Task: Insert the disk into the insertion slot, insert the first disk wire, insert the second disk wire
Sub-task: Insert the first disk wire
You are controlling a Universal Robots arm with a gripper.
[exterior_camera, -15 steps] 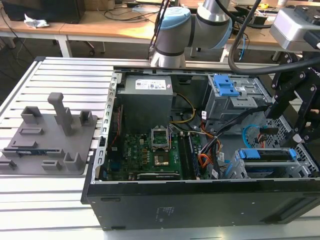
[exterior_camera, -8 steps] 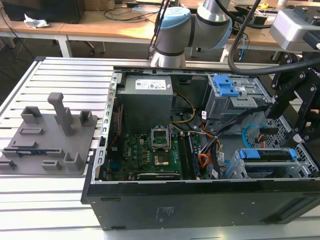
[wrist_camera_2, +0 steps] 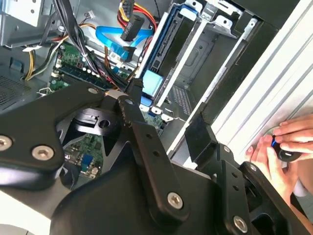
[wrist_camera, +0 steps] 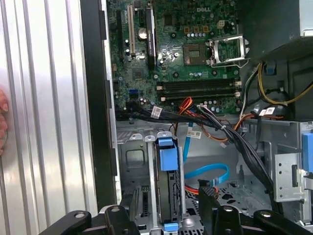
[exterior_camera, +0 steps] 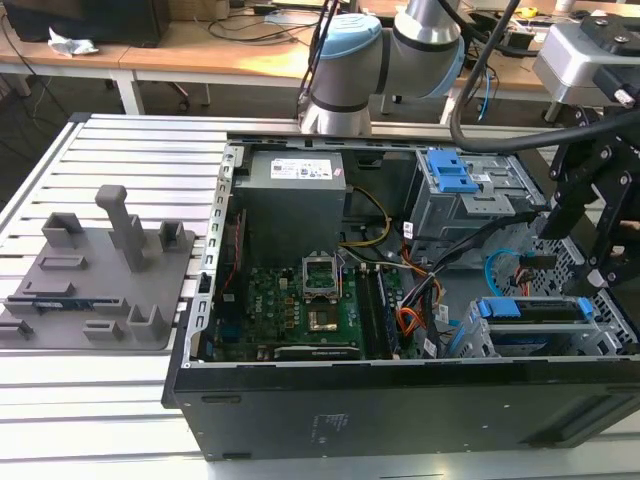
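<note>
Fingers (wrist_camera: 128, 208): two dark tips, spread well apart, pinching nothing; in the first wrist view they stand one on either side of the disk's near end.

Gripper (wrist_camera: 168, 199): poised over the drive cages of the open computer case (exterior_camera: 400, 410), at the exterior view's right.

Disk (wrist_camera: 167, 159): seated in the insertion slot (wrist_camera: 131, 164), its blue carrier frame showing between the grey sheet-metal walls; the slot sits in the case corner at the exterior view's lower right.

First disk wire (wrist_camera: 191, 186): orange-red lead lying over perforated metal just beside the slot; its black plug is close against one fingertip; contact cannot be told.

Second disk wire (wrist_camera: 208, 171): light-blue flat cable, curved in a loop next to the orange-red lead; whether its plug is seated cannot be told.

Surroundings: taller bay with blue latch (exterior_camera: 455, 180) beside the slot; green motherboard (exterior_camera: 300, 300) in the case middle; case resting on a slatted metal table (exterior_camera: 120, 150); grey fixture (exterior_camera: 100, 270) on the table at the exterior view's left, well apart from the case; a person's hand (wrist_camera_2: 281, 147) on the table beside the case wall.
</note>
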